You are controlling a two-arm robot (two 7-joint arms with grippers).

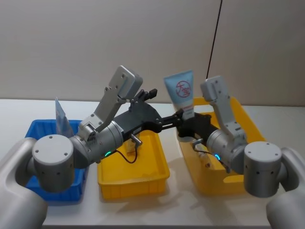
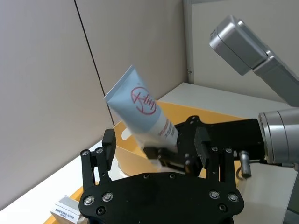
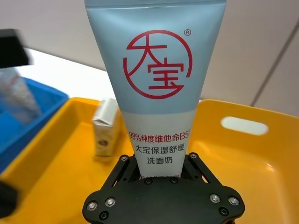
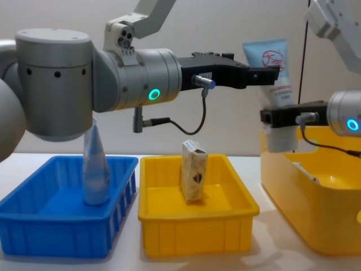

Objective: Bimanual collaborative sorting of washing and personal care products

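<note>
At the far left, a blue bin (image 4: 67,226) on the table (image 1: 19,114) holds 1 tube (image 4: 95,169) standing upright. Next, the middle yellow bin (image 4: 197,231) holds 1 small box (image 4: 193,170), also upright. Above that bin my left claw (image 2: 156,144) reaches rightward, fingers apart just short of a second tube (image 3: 156,84) without closing on it. My right claw (image 3: 156,175) is clamped on that tube's lower end, holding it upright over the big yellow bin (image 4: 316,214) at right.
</note>
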